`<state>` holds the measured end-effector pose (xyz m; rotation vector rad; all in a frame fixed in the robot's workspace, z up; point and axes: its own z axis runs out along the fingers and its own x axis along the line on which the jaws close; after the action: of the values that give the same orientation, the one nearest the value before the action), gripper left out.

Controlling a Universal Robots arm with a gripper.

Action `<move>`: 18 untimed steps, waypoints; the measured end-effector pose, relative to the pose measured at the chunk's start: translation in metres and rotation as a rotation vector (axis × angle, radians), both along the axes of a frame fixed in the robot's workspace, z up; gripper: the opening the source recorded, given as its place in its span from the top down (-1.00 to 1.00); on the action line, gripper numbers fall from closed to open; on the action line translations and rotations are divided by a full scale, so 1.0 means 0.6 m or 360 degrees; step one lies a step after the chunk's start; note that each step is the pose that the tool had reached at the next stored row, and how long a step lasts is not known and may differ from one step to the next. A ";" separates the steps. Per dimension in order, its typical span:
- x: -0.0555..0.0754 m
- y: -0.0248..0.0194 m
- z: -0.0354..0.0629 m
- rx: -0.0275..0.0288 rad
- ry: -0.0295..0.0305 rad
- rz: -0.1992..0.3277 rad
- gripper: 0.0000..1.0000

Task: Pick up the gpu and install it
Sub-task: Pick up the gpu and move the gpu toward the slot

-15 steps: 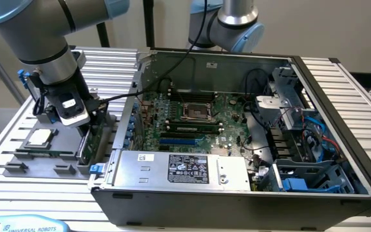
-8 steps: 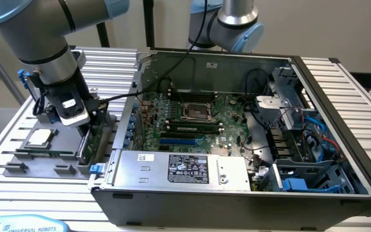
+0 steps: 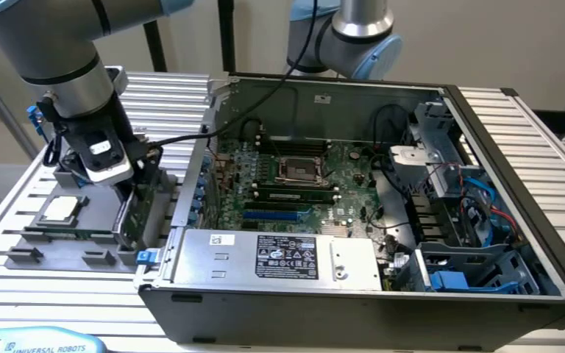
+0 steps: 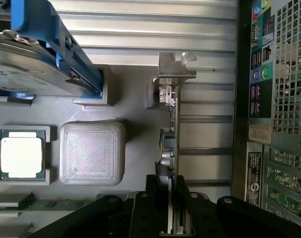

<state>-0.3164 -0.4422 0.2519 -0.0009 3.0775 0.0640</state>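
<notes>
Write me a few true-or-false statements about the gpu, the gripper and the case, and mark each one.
1. The gpu stands on edge in the grey tray. True.
2. The processor chip lies flat in a tray pocket. True.
3. The gripper is closed on the processor chip. False: it clamps the gpu.
4. The gpu is already installed. False: it is in the tray, outside the computer case.
5. The gpu's silver bracket is at the end away from the gripper. True.

Shiny bare-metal bracket (image 4: 176, 67) on gpu (image 4: 172, 130)
</notes>
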 end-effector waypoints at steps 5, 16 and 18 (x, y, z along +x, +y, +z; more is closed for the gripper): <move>0.001 0.0000 0.035 0.00000 0.00042 0.0000 0.47; 0.009 0.0000 0.118 -0.00002 0.00148 0.0000 0.47; 0.012 0.0000 0.134 0.00001 0.00156 0.0000 0.47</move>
<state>-0.3090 -0.4422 0.3321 -0.0006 3.0872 0.0643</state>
